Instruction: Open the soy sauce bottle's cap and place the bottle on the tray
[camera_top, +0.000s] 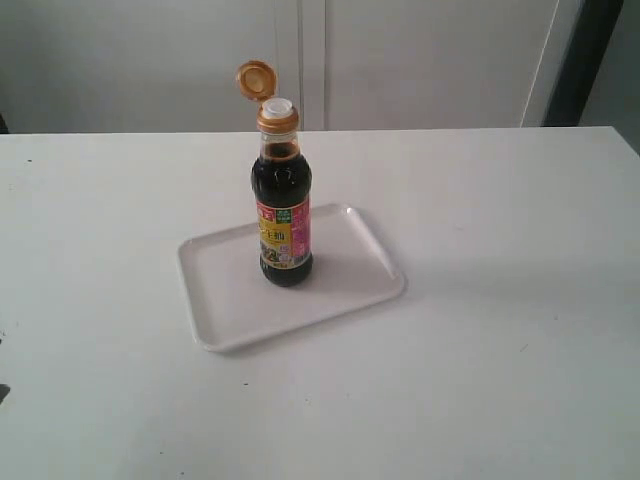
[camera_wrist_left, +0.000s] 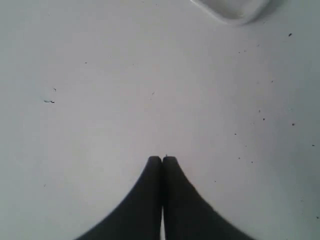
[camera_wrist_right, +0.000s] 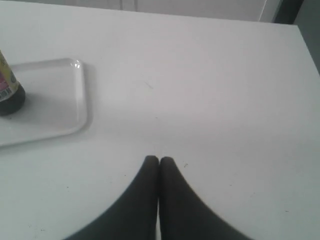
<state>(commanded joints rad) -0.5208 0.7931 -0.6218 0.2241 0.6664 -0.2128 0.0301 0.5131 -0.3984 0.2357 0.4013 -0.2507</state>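
The soy sauce bottle (camera_top: 283, 215) stands upright on the white tray (camera_top: 350, 275) in the middle of the table. Its orange-brown cap (camera_top: 255, 79) is flipped open and tilts back on its hinge, baring the white spout (camera_top: 278, 106). The right wrist view catches the bottle's base (camera_wrist_right: 10, 95) on the tray (camera_wrist_right: 60, 105), well off from my right gripper (camera_wrist_right: 159, 160), which is shut on nothing. My left gripper (camera_wrist_left: 162, 159) is shut over bare table, with only a corner of the tray (camera_wrist_left: 230, 10) showing far ahead. Neither gripper shows in the exterior view.
The white table (camera_top: 500, 350) spreads wide around the tray. A pale wall with panel seams (camera_top: 400, 60) runs behind its far edge, and a dark upright strip (camera_top: 590, 60) stands at the back right.
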